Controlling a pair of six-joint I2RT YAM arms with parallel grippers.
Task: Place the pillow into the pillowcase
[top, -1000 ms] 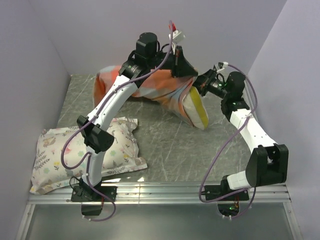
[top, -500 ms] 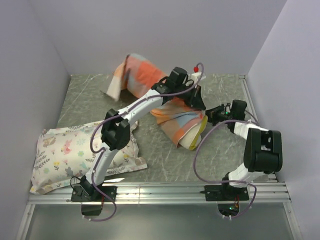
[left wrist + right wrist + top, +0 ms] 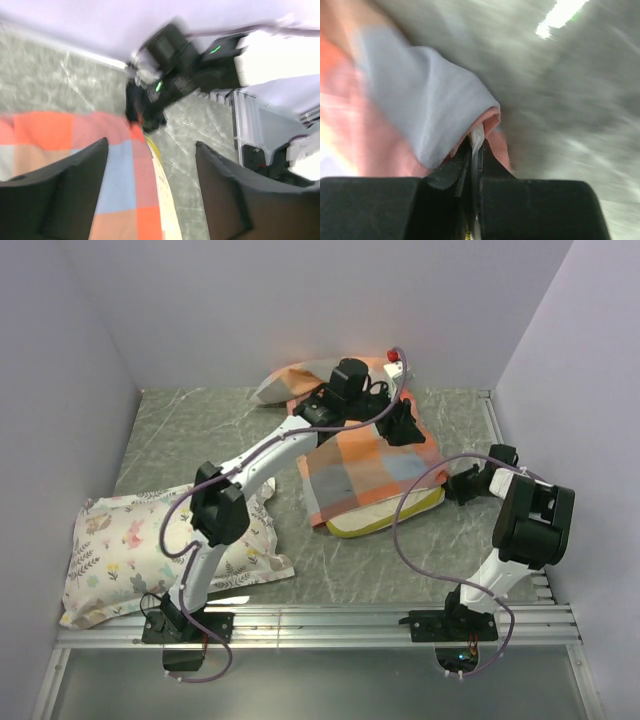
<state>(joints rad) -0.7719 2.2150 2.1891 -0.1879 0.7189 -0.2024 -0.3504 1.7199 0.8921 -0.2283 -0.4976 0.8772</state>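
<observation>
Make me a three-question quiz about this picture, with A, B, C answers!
1. Where is the flowery pillow? A near left of the table; B far right corner; C up in the air.
2. What colour is the pillow edge poking from the pillowcase? A green; B yellow; C black.
3. The left fingers are: A shut on the pillow; B shut on the pillowcase; C open, empty.
Answers: 1 A, the top view shows it there. 2 B, a yellow band shows. 3 C, they stand apart, nothing between.
</observation>
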